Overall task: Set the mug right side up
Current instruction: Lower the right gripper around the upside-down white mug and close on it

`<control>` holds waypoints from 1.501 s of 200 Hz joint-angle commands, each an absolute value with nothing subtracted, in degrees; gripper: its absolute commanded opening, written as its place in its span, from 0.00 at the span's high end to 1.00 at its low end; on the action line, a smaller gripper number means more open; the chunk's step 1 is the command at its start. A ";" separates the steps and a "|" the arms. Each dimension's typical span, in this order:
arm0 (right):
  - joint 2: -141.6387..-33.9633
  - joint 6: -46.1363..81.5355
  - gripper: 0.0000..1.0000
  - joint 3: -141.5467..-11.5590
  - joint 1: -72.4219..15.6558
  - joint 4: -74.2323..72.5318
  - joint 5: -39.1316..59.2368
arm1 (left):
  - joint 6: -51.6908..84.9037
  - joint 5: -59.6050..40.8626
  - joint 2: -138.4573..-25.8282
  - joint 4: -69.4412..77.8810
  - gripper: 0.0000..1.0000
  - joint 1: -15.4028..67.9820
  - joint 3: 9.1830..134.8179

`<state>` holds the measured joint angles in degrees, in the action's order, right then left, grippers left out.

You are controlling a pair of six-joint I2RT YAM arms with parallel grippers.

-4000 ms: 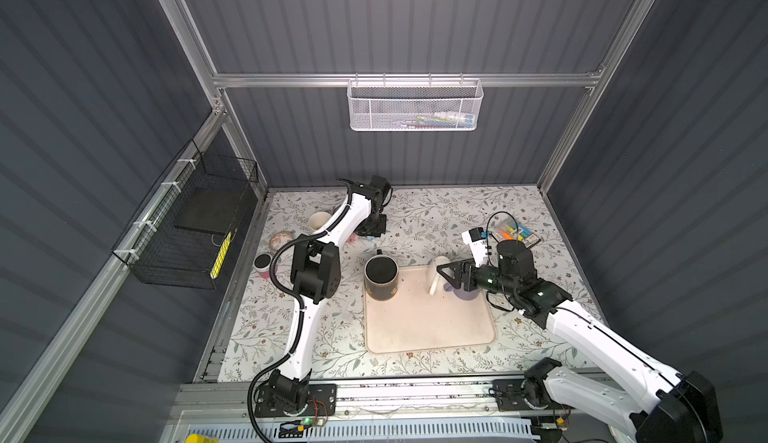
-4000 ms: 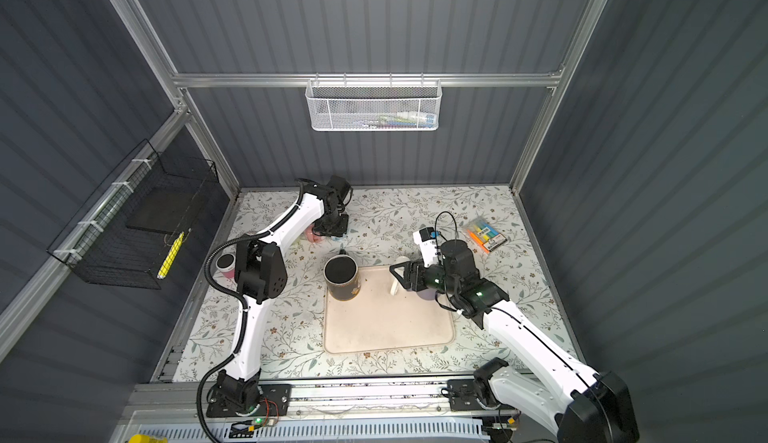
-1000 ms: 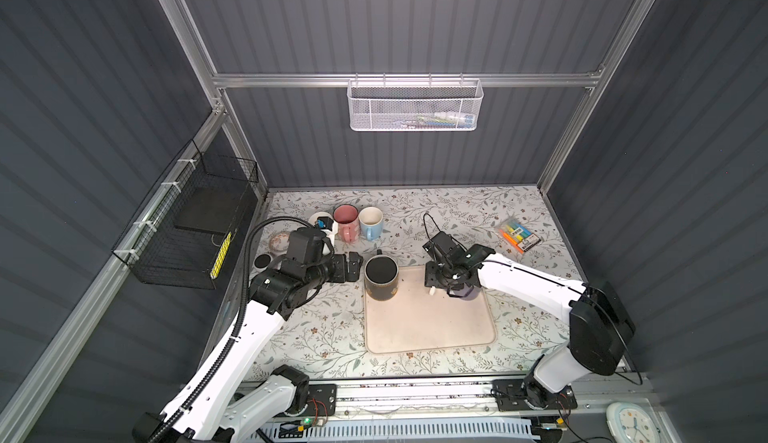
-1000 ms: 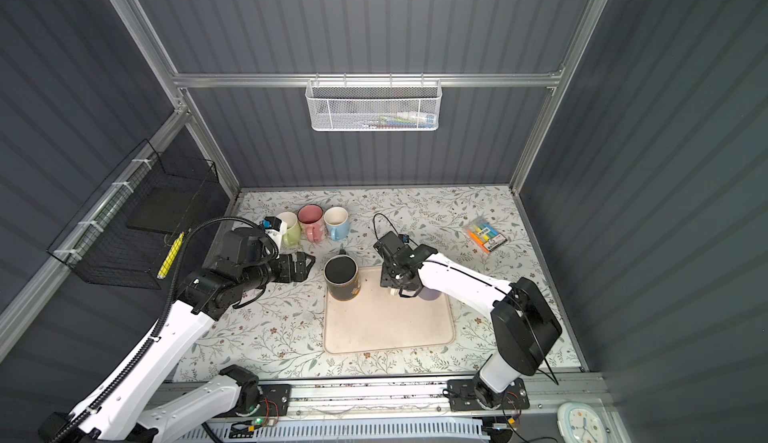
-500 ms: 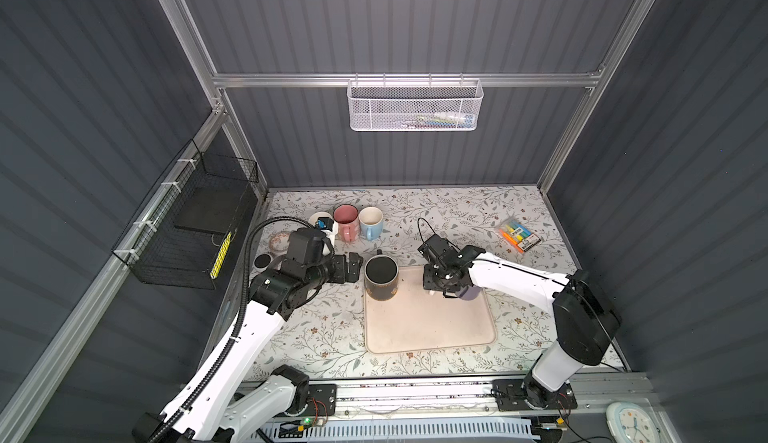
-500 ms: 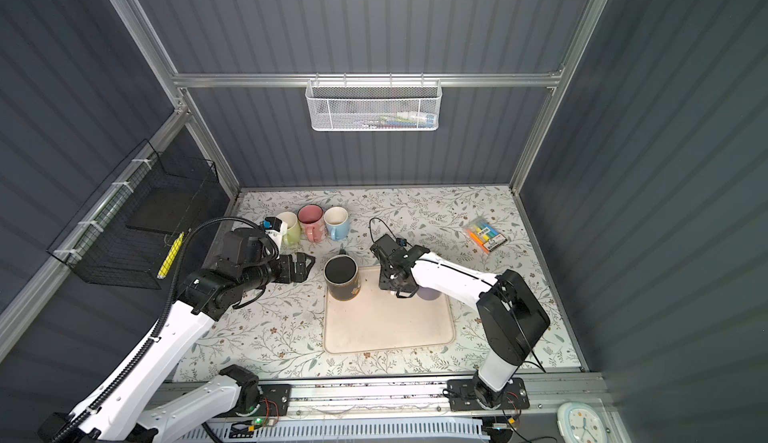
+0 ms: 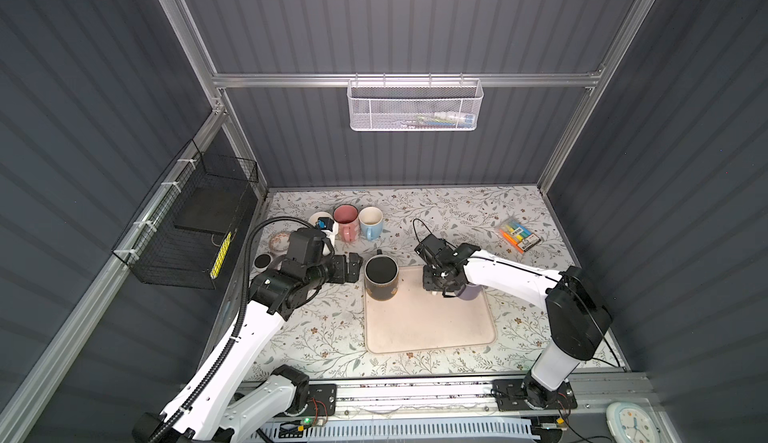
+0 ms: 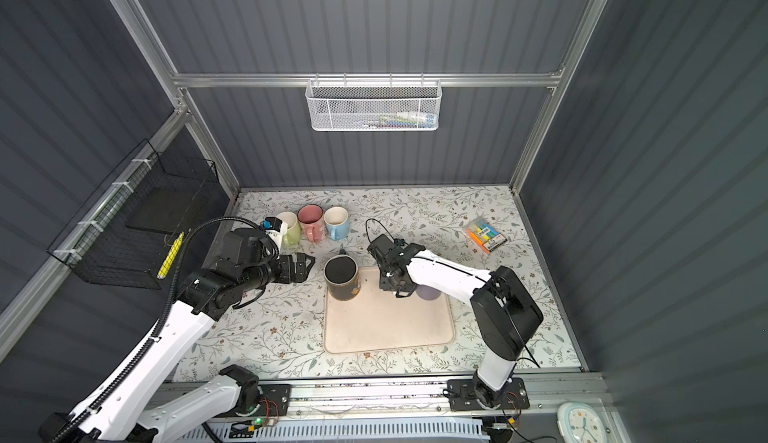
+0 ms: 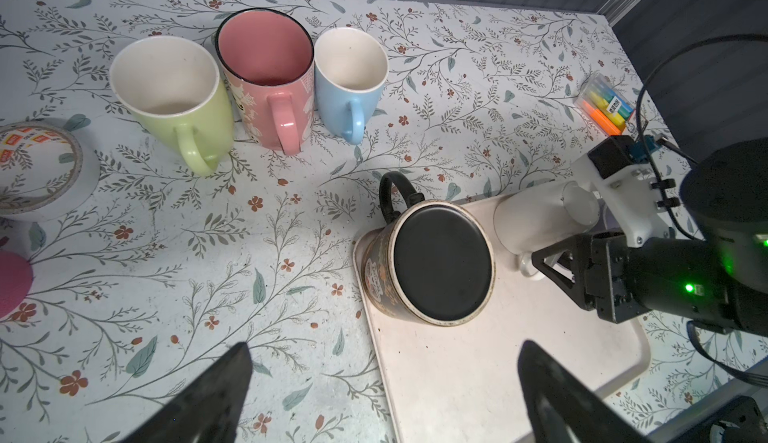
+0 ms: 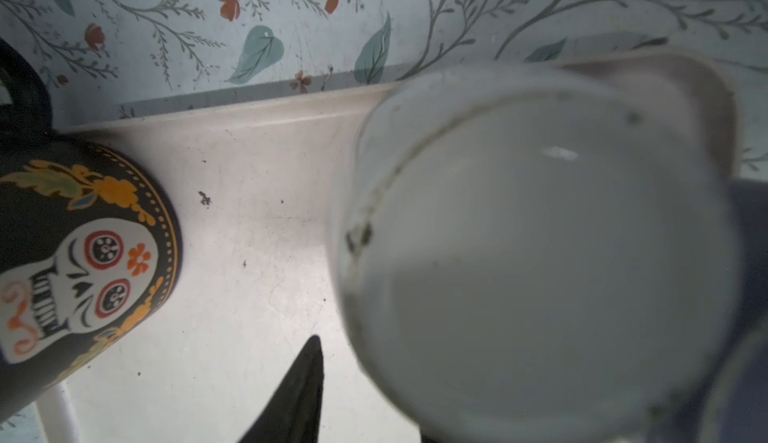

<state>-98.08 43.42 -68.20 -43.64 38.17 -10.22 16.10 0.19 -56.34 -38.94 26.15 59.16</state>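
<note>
A white mug (image 9: 540, 216) stands base up at the back of the beige tray (image 7: 428, 328); its pale base (image 10: 540, 254) fills the right wrist view. My right gripper (image 7: 438, 287) (image 8: 395, 285) (image 9: 540, 266) is down against this mug near its handle and covers it in both top views. One dark finger (image 10: 305, 378) shows beside the mug wall and the mug hides the other. My left gripper (image 7: 355, 268) (image 8: 309, 264) (image 9: 384, 349) hangs open and empty, left of a black skull mug (image 7: 381, 276) (image 9: 440, 262) (image 10: 75, 262).
Green (image 9: 174, 87), pink (image 9: 266, 66) and blue (image 9: 349, 71) mugs stand upright at the back left. A purple mug (image 7: 471, 291) sits under my right forearm. There is a tape roll (image 9: 37, 170) at the far left and a marker pack (image 7: 517, 235) at the back right.
Four seconds ago the white mug stood only partly covered and the left arm reached to the back. Since then the right arm has folded in over the mug. The left arm has stayed still in the last second.
</note>
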 commanded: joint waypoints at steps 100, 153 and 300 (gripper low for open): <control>-97.28 40.35 0.79 -67.53 -43.59 39.95 -14.00 | 14.94 0.97 -56.16 -39.81 0.00 25.99 58.31; -96.58 39.90 0.84 -67.01 -44.08 39.90 -13.29 | 14.94 1.41 -56.77 -39.90 0.00 25.94 58.31; -85.62 40.24 0.88 -53.82 -45.35 25.36 -4.79 | 14.86 2.94 -59.65 -40.25 0.00 25.91 58.40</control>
<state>-88.23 40.49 -55.90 -45.06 29.43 -7.18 16.05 1.98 -59.11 -38.96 26.15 58.76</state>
